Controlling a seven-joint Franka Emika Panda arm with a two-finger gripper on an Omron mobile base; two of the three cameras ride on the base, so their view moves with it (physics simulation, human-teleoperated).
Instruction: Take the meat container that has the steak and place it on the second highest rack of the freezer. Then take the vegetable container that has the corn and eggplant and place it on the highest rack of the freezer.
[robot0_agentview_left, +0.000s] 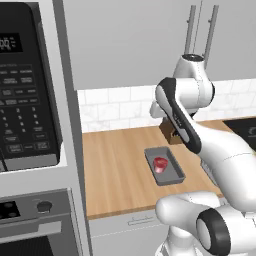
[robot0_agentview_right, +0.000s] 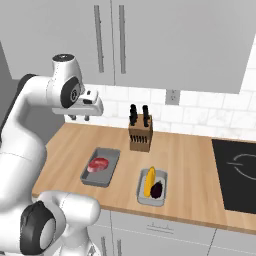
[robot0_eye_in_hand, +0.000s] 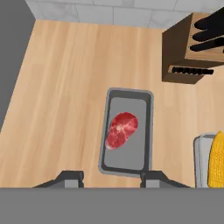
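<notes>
Meat container (robot0_agentview_right: 100, 167) flat on the wooden desk (robot0_agentview_right: 190, 155), left of the vegetable container (robot0_agentview_right: 152, 187) and near-left of the knife block (robot0_agentview_right: 140, 133). Steak (robot0_agentview_right: 98, 164) inside, near the tray's middle. Corn (robot0_agentview_right: 150, 181) and a dark eggplant (robot0_agentview_right: 157, 189) side by side in the other tray. End effector (robot0_agentview_right: 80, 117) raised above the meat container, partly open, empty, fingertips (robot0_eye_in_hand: 70, 177) straddling the tray's near end in the hand view.

The white arm rises from its base, bends at the elbow and reaches forward, its hand (robot0_agentview_right: 80, 117) held high and pointing straight down, its two dark fingertips (robot0_eye_in_hand: 70, 176) standing apart with nothing between them.
</notes>
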